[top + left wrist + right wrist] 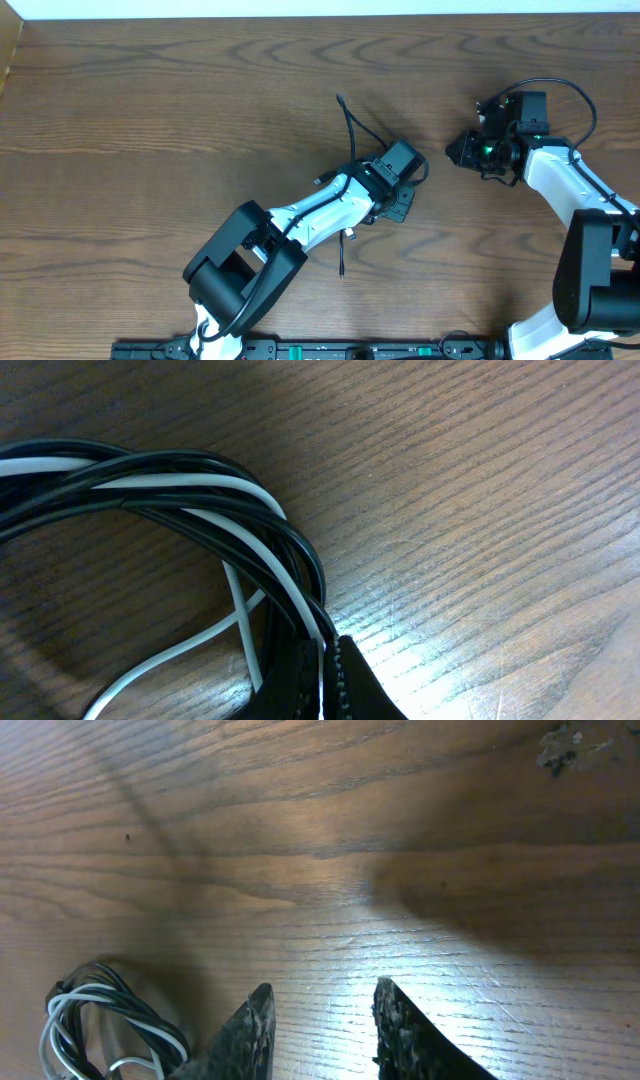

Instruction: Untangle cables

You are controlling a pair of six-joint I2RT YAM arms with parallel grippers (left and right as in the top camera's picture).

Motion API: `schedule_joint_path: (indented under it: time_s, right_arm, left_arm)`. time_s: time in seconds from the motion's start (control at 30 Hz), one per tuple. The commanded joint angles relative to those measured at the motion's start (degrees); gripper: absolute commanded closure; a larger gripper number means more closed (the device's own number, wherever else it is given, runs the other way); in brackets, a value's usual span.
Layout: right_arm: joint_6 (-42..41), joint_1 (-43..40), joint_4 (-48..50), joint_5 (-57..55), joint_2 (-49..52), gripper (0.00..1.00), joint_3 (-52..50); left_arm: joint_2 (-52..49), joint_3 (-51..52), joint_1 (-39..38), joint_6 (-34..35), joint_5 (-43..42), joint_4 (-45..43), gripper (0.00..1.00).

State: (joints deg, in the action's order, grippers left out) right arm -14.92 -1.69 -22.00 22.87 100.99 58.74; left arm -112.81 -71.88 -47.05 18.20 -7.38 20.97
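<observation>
The cables (200, 490), one black cord and one white, lie twisted together in a loop on the wooden table. My left gripper (328, 652) is shut on the bundle where the strands run down between its fingers. From overhead, the left gripper (412, 166) sits mid-table and covers most of the tangle. A black cord end (349, 122) pokes out behind it and another end (342, 256) lies beside the arm. My right gripper (320, 995) stands open over bare wood, with the cables (100, 1030) to its lower left. Overhead, the right gripper (458, 150) is just right of the left one.
The wooden table (150, 120) has a white wall edge along the back and a raised edge at the far left. Thick black wires (560, 90) loop over the right arm. A small pale speck (565, 745) marks the wood.
</observation>
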Motion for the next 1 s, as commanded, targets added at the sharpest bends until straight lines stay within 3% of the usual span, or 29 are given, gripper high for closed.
schedule_joint_path:
  time_s: [0.0, 0.17, 0.4, 0.43, 0.57, 0.63, 0.97]
  right_arm:
    - [-0.57, 0.31, -0.09, -0.04, -0.37, 0.71, 0.11]
    - [-0.57, 0.28, -0.09, -0.04, -0.37, 0.71, 0.11]
    - [-0.57, 0.28, -0.09, -0.04, -0.37, 0.71, 0.11]
    - [-0.57, 0.28, -0.09, -0.04, -0.37, 0.71, 0.11]
    - [-0.57, 0.31, -0.11, -0.04, -0.37, 0.71, 0.11]
    - [-0.57, 0.31, -0.11, -0.04, -0.37, 0.71, 0.11]
    - [-0.57, 0.28, -0.11, -0.04, -0.37, 0.7, 0.11]
  left_arm:
    - [2.38, 0.28, -0.22, -0.13, -0.04, 1.01, 0.93]
    - [11.28, 0.28, -0.13, -5.68, -0.07, 1.27, 0.93]
    - [18.73, 0.31, -0.13, -5.73, -0.04, 1.99, 0.92]
    - [18.73, 0.31, -0.13, -5.73, -0.04, 2.14, 0.9]
    - [18.29, 0.42, -0.13, -5.7, 0.85, 4.68, 0.57]
    - [18.18, 0.42, -0.13, -5.7, 1.05, 5.62, 0.5]
    - [13.09, 0.42, -0.31, -5.44, 0.98, 7.3, 0.47]
